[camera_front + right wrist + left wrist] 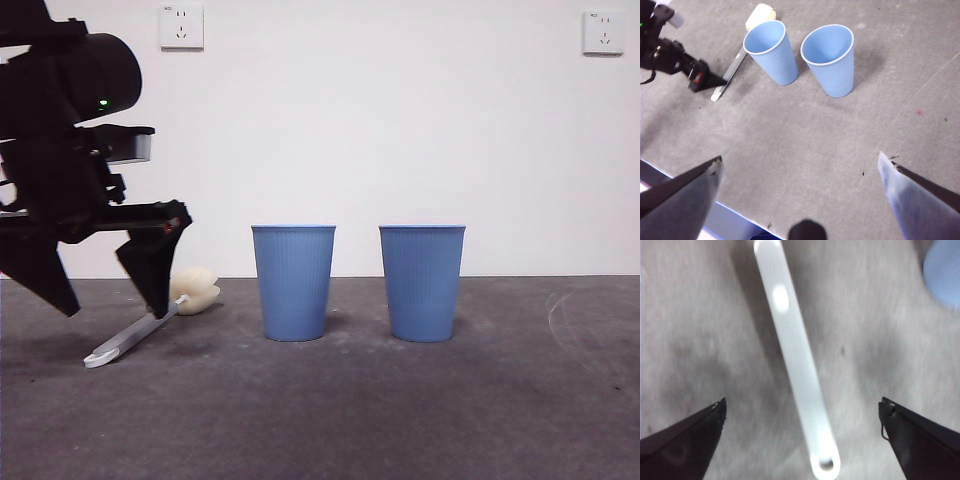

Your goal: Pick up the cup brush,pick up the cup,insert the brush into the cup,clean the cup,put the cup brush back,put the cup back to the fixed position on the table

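Observation:
The cup brush (130,340) lies on the table (400,420) at the left, its cream sponge head (195,290) toward the back. Two alike blue ribbed cups stand upright, one (293,283) nearer the brush, the other (422,283) to its right; I cannot tell which is the task's cup. My left gripper (115,305) hangs open just over the brush, and in the left wrist view the grey handle (797,370) runs between its spread jaws (802,402) untouched. My right gripper (800,157) is open and empty, high above the table's near side.
The white wall behind carries two sockets (181,27) (603,32). The right wrist view shows the table's near edge (700,205) below the left arm (670,55). A corner of a blue cup (945,270) shows beside the handle in the left wrist view.

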`<state>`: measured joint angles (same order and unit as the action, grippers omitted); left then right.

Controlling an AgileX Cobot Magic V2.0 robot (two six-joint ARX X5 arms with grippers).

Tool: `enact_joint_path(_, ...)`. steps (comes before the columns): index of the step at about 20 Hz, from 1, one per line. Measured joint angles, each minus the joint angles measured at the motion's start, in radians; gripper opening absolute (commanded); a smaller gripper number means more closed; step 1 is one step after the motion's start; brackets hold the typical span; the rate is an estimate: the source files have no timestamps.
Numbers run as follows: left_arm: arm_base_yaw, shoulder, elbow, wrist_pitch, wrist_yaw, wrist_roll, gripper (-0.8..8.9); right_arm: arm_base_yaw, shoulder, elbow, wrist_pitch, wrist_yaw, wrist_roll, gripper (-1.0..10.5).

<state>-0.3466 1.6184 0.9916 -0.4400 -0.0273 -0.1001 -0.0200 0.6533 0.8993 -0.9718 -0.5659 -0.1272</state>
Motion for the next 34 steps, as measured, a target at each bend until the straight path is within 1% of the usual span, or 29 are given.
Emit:
enact_joint_path(5, -0.025, 0.05, 0.014, -0.004, -0.001, -0.023, 6.24, 0.0, 0.0, 0.0, 0.0, 0.0, 0.0, 6.0)
enact_joint_path(7, -0.031, 0.057, 0.014, -0.015, -0.015, -0.035, 6.23, 0.0, 0.0, 0.0, 0.0, 0.0, 0.0, 6.0)
enact_joint_path(8, -0.032, 0.057, 0.014, -0.016, -0.016, -0.04, 6.02, 0.0, 0.0, 0.0, 0.0, 0.0, 0.0, 6.0)
enact_joint_path(9, -0.033, 0.057, 0.014, -0.018, -0.017, -0.044, 5.34, 0.0, 0.0, 0.0, 0.0, 0.0, 0.0, 6.0)
enact_joint_path(10, -0.034, 0.057, 0.014, -0.028, -0.02, -0.051, 4.85, 0.0, 0.0, 0.0, 0.0, 0.0, 0.0, 6.0)
enact_joint_path(11, -0.035, 0.057, 0.014, -0.039, -0.021, -0.059, 4.67, 0.0, 0.0, 0.0, 0.0, 0.0, 0.0, 6.0)
enact_joint_path(19, -0.05, 0.057, 0.014, -0.045, -0.023, -0.097, 4.65, 0.0, 0.0, 0.0, 0.0, 0.0, 0.0, 6.0)
enact_joint_path(24, -0.052, 0.089, 0.018, -0.049, -0.026, -0.137, 4.65, 0.0, 0.0, 0.0, 0.0, 0.0, 0.009, 6.0)
enact_joint_path(25, -0.055, 0.09, 0.019, -0.05, -0.028, -0.14, 4.4, 0.0, 0.0, 0.0, 0.0, 0.0, 0.011, 6.0)
enact_joint_path(29, -0.056, 0.094, 0.021, -0.053, -0.042, -0.145, 1.88, 0.0, 0.0, 0.0, 0.0, 0.0, 0.011, 5.9)
enact_joint_path(31, -0.056, 0.094, 0.021, -0.057, -0.044, -0.145, 0.84, 0.0, 0.0, 0.0, 0.0, 0.0, 0.011, 5.9)
enact_joint_path(32, -0.056, 0.094, 0.022, -0.061, -0.045, -0.145, 0.53, 0.0, 0.0, 0.0, 0.0, 0.0, 0.011, 5.9)
enact_joint_path(34, -0.056, 0.092, 0.022, -0.066, -0.042, -0.148, 0.52, 0.0, 0.0, 0.0, 0.0, 0.0, 0.011, 5.9)
